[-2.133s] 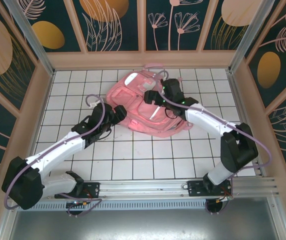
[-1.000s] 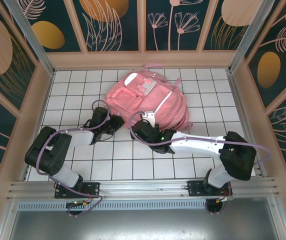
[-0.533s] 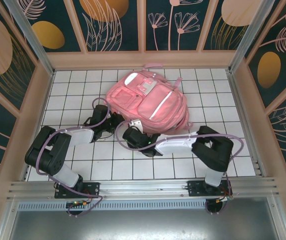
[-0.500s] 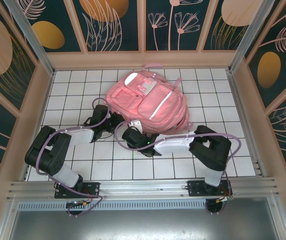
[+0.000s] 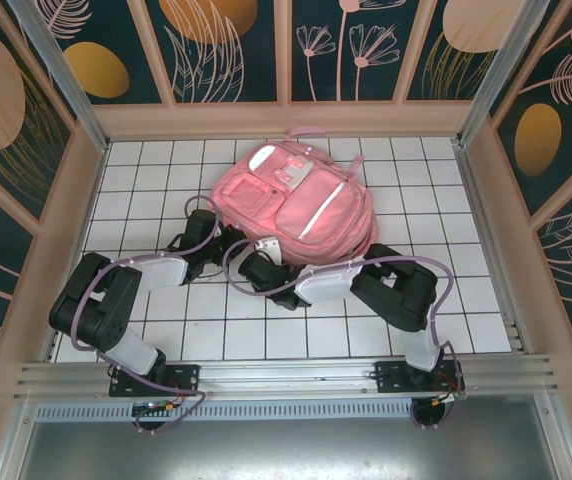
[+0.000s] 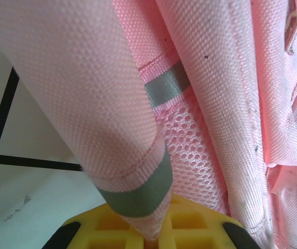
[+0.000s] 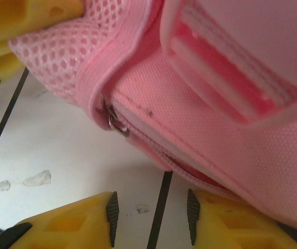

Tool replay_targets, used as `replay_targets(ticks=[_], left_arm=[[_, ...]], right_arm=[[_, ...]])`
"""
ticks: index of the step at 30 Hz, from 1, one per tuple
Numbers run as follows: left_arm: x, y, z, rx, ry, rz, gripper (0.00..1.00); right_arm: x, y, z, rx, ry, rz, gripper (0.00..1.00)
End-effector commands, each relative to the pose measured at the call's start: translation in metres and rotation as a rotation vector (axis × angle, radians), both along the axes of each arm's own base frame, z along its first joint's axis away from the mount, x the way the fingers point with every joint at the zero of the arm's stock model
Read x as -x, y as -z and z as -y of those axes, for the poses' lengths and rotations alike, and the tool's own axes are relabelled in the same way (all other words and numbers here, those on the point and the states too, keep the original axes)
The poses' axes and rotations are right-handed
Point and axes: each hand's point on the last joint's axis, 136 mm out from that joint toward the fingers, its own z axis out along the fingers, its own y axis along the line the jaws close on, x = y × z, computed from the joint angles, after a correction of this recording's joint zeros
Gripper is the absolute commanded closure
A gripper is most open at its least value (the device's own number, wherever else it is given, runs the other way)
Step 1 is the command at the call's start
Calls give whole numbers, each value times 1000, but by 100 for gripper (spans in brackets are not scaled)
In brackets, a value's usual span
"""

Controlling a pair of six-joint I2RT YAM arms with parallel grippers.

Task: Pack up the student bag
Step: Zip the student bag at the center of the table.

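The student bag (image 5: pixel 301 200) is a large pink backpack lying flat on the white tiled table, its grab loop toward the back wall. My left gripper (image 5: pixel 228 243) is at the bag's near-left corner, shut on a pink strap with a grey reflective band (image 6: pixel 138 192) that runs down between its yellow fingers (image 6: pixel 200 228). My right gripper (image 5: pixel 251 258) hovers just beside it at the bag's near edge. Its jaws are open over bare tile with nothing between the black pads (image 7: pixel 112 218). A metal zip pull (image 7: pixel 112 120) sits a little ahead of them on the bag's seam (image 7: pixel 231 104).
Wooden walls (image 5: pixel 286 120) enclose the tiled table (image 5: pixel 446 190) on three sides. Both arms are folded low across the front tiles, the right elbow (image 5: pixel 406 290) bent near the bag's right side. Bare tiles lie to the right and back left.
The right arm has slid left along the bag's near edge and folded its elbow, bringing its jaws next to the left gripper. The left gripper has closed on the strap.
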Motion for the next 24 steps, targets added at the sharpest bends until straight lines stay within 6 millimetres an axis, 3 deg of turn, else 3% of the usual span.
replay_targets(ticks=[1,6,10,12,17,24], left_arm=[[-11,-17,-2,-5,-15,49,90],[-8,-16,-2,-1,-10,41,91],[-7,-17,-4,-15,-13,41,91],[-9,-19,-5,-27,-14,46,91],[-17,-21,-11,-83,-36,54,98],[-25,-23,-22,-147,-68,66,100]], right_arm=[[-20,-5,-10,-15,14,50,58],[-31,-4,-20,-12,9,66,64],[-34,-2,-18,-5,18,62,92],[-32,-4,-15,-3,23,61,100],[-21,-18,-2,-6,41,64,100],[5,-17,43,14,103,20,100]])
